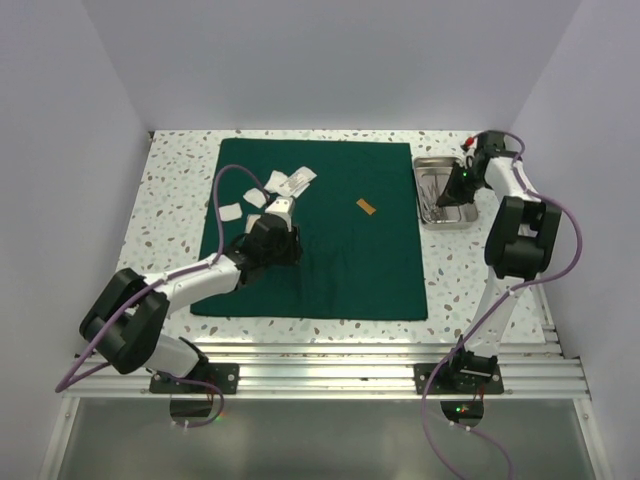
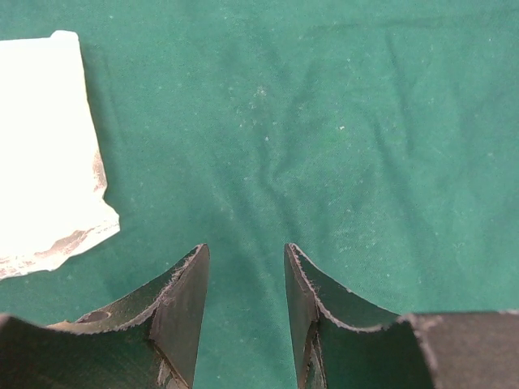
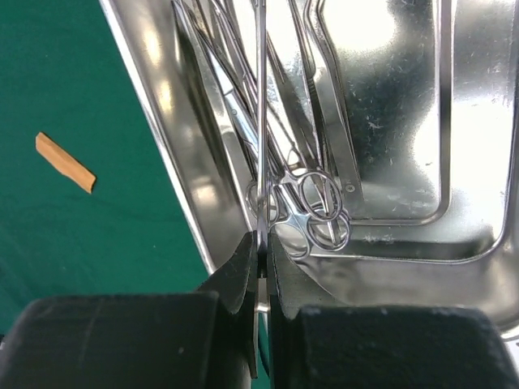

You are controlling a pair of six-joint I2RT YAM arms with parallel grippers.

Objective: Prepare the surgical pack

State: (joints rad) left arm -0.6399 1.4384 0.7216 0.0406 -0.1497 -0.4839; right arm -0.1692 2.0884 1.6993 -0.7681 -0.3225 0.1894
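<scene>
The dark green drape point(image 1: 340, 260) lies flat on the table. Several white gauze pads point(image 1: 290, 182) lie on its far left part. My left gripper point(image 1: 283, 208) is open and empty just above the cloth point(image 2: 324, 121), with its own jaws point(image 2: 246, 251) to the right of one gauze pad point(image 2: 45, 146). The steel tray point(image 1: 445, 163) stands off the drape's right edge. My right gripper point(image 1: 455, 190) is over it, shut point(image 3: 261, 243) on a thin steel instrument point(image 3: 260, 121) seen edge-on. Ring-handled scissors and forceps point(image 3: 320, 203) lie in the tray point(image 3: 154, 138).
A small orange strip point(image 1: 366, 207) lies on the drape right of centre; it also shows in the right wrist view point(image 3: 65, 162). White walls close in the speckled table on three sides. The tray sits close to the right wall.
</scene>
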